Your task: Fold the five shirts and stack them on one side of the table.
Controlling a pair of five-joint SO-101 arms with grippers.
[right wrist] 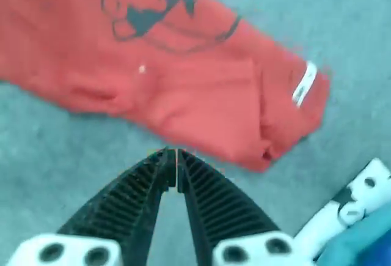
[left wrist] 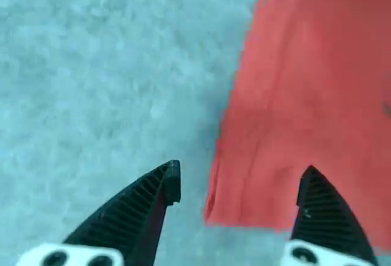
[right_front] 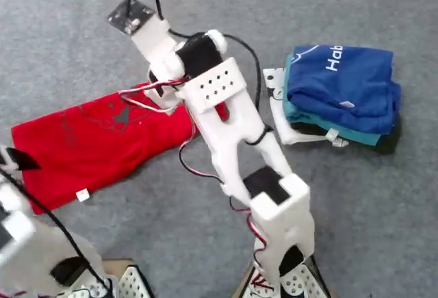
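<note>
Red shirt (right_front: 96, 140), dark print; blue shirt (right_front: 342, 85), white lettering; grey table (right_front: 383, 209).

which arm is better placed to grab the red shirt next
Likely left: the left gripper is open astride a corner of the red shirt; the right gripper is shut at its edge.

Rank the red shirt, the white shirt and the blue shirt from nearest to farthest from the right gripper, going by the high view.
1. Red shirt: the right gripper is at its edge.
2. White shirt: jutting from the stack's near side.
3. Blue shirt: atop the stack, farthest.
</note>
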